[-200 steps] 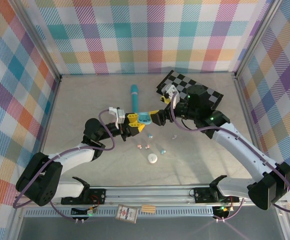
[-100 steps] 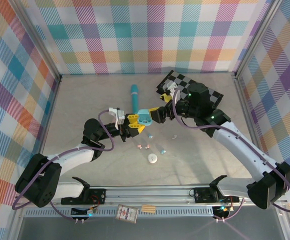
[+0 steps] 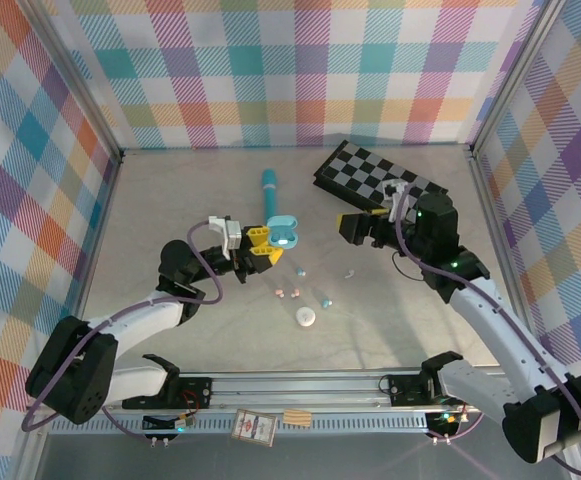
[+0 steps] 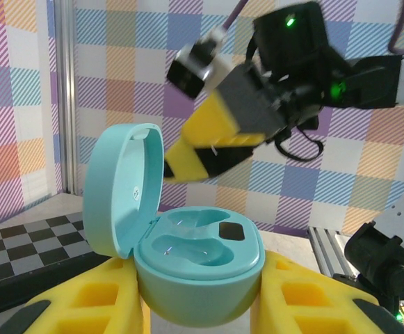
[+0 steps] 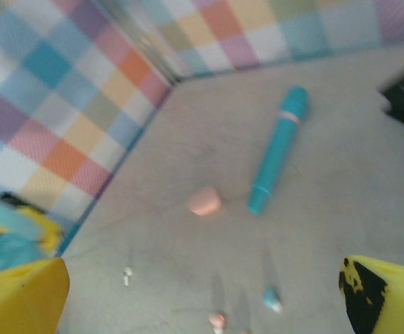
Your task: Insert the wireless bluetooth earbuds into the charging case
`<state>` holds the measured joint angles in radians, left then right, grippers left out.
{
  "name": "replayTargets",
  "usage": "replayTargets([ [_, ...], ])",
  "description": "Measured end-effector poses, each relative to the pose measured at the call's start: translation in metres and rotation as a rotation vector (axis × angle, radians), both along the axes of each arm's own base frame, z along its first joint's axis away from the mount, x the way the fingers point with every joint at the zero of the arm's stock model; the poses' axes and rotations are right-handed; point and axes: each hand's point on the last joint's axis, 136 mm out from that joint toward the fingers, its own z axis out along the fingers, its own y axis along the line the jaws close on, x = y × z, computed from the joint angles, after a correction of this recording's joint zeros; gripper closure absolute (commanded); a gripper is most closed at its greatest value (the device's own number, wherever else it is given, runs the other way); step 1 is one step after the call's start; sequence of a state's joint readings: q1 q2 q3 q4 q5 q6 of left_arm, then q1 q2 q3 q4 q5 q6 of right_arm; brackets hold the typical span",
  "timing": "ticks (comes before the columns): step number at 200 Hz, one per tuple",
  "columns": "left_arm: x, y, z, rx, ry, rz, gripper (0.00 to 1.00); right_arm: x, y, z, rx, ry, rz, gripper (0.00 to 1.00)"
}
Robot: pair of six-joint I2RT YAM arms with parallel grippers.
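My left gripper (image 3: 262,244) is shut on a teal charging case (image 3: 286,233), held above the table. In the left wrist view the case (image 4: 198,268) sits between my yellow fingers (image 4: 83,306), its lid (image 4: 118,188) swung up at the left and both wells empty. Small earbuds lie on the table below: light blue (image 3: 300,270), white (image 3: 350,272), a pink pair (image 3: 287,292) and another blue one (image 3: 326,300). My right gripper (image 3: 354,226) hangs open to the right of the case with nothing in it. The right wrist view has a white bud (image 5: 127,276), a pink bud (image 5: 217,320) and a blue bud (image 5: 272,299) between my wide fingers (image 5: 21,296).
A long teal pen (image 3: 269,193) lies behind the case. A checkered board (image 3: 375,178) lies at the back right. A white oval case (image 3: 305,317) rests near the front, and a pink case (image 5: 205,200) by the pen's end. Plaid walls enclose the table.
My right gripper has drawn back to the right, away from the teal case. The left gripper with the case shifted slightly left and keeps its hold.
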<state>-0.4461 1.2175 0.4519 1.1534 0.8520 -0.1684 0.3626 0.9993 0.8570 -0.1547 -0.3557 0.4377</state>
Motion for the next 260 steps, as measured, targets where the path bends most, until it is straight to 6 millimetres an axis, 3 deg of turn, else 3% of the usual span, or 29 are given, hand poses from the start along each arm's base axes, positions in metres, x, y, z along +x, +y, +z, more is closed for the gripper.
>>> replayTargets([
  [67, 0.006, 0.01, 0.0, -0.005, -0.004, 0.04, 0.7, -0.011, -0.007, -0.091, -0.122, 0.325, -0.032, 0.09],
  [115, 0.028, 0.04, -0.012, -0.013, 0.042, 0.157, 0.7, -0.029, 0.018, -0.149, -0.351, 0.409, 0.051, 0.11],
  [169, 0.052, 0.077, -0.013, -0.034, 0.05, 0.301, 0.7, -0.025, 0.052, -0.177, -0.617, 0.313, 0.114, 0.2],
  [191, 0.059, 0.089, -0.012, -0.04, 0.049, 0.343, 0.7, -0.021, 0.066, -0.189, -0.698, 0.28, 0.135, 0.3],
  [260, 0.062, 0.1, -0.003, -0.068, 0.031, 0.371, 0.7, -0.004, 0.101, -0.218, -0.788, 0.273, 0.157, 0.49],
])
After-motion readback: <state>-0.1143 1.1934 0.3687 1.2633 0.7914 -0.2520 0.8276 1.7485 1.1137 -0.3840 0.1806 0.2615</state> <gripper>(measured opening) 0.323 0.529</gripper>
